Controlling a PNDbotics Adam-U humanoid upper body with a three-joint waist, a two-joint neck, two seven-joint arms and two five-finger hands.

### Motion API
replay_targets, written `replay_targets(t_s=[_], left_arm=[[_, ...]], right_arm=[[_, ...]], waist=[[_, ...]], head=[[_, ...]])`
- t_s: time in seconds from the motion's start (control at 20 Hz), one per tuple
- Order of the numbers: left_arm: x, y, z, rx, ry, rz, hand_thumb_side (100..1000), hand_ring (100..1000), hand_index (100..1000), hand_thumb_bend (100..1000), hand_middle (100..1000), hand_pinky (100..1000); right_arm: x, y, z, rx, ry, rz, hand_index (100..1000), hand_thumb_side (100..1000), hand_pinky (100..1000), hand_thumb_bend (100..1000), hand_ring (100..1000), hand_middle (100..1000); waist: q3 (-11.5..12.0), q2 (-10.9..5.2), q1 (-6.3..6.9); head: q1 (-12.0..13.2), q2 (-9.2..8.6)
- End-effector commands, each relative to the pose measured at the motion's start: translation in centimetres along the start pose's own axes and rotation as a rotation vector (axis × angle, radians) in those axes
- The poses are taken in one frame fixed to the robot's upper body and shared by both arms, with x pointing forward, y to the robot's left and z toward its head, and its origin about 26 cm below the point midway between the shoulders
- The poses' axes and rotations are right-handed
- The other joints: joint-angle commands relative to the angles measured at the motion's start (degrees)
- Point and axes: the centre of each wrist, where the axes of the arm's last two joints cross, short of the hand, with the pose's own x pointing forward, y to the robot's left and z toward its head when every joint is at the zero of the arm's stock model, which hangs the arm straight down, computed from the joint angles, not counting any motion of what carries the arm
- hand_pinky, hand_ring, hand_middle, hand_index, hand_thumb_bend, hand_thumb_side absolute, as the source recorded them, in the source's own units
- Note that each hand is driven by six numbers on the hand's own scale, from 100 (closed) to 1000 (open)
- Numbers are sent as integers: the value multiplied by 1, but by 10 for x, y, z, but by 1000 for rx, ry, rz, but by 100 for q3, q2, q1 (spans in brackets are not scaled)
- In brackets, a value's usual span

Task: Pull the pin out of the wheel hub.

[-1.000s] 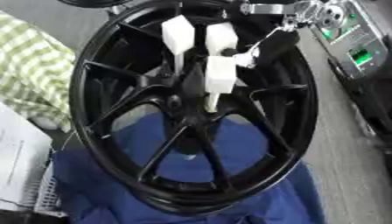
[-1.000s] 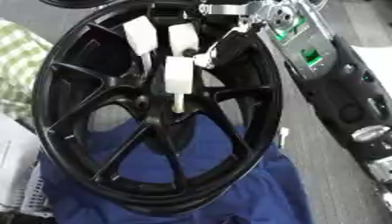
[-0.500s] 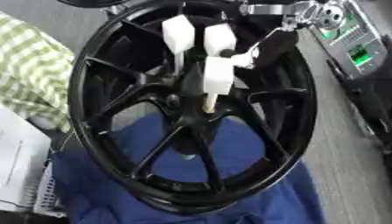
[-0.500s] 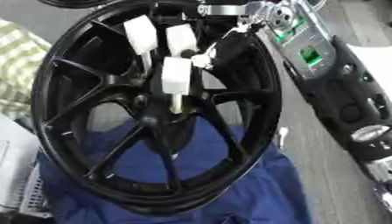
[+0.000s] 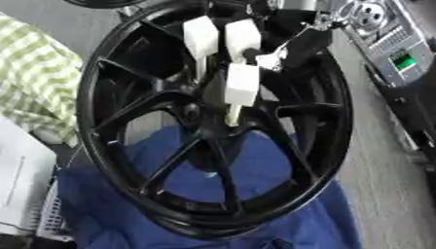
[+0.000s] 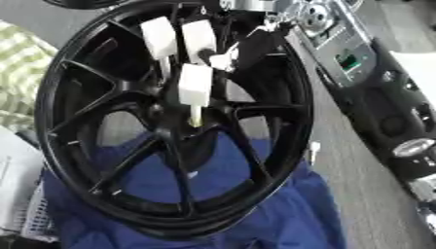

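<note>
Grey counter under the whole setup, with blue cloth spread on the near side and the black wheel resting partly on it.

My right robot hand reaches in from the far right, silver claw close to the white-topped pins in the wheel. The nearest white block sits on a pale slim pin; two other white blocks stand farther off, above the spokes. Whether my hand pinches a pin I cannot tell. Left robot hand not visible in either view.

Progress, my judgement: the pin's lower end looks at or just above the hub; I cannot say if it is fully clear. Pull appears under way, not confirmed finished. Remaining: lift clear, carry away.

Containers: none holding anything. Green checked cloth at left; white sheets at near left; my right robot arm, with small green display, at far right.
</note>
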Motion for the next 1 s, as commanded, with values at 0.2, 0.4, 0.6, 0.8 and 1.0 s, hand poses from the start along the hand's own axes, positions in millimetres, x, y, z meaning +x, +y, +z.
replay_targets(t_s=[0.2,0.4,0.6,0.8,1.0], left_arm=[[10,5,0,14,-36,-19,712,596,710,100,500,831],[11,5,0,13,-38,-20,711,595,710,100,500,831],[11,5,0,14,-35,-22,716,595,711,100,501,831],[11,6,0,15,-35,-24,712,594,711,100,500,831],[13,5,-1,14,-42,-24,709,595,711,100,500,831]], right_arm=[[13,-26,16,-53,-14,20,471,277,952,100,769,331],[13,-33,23,-49,-24,-25,470,345,971,100,771,330],[11,-46,40,-77,-45,-115,470,405,983,100,761,329],[14,-64,65,-142,-62,-204,469,420,994,100,760,326],[16,-80,89,-214,-74,-276,468,467,1000,100,760,325]], waist=[[-15,-191,17],[-18,-226,18],[-29,-243,14],[-62,-255,16],[-97,-262,46]], head=[[-6,13],[-5,38],[5,39],[-5,39],[30,39]])
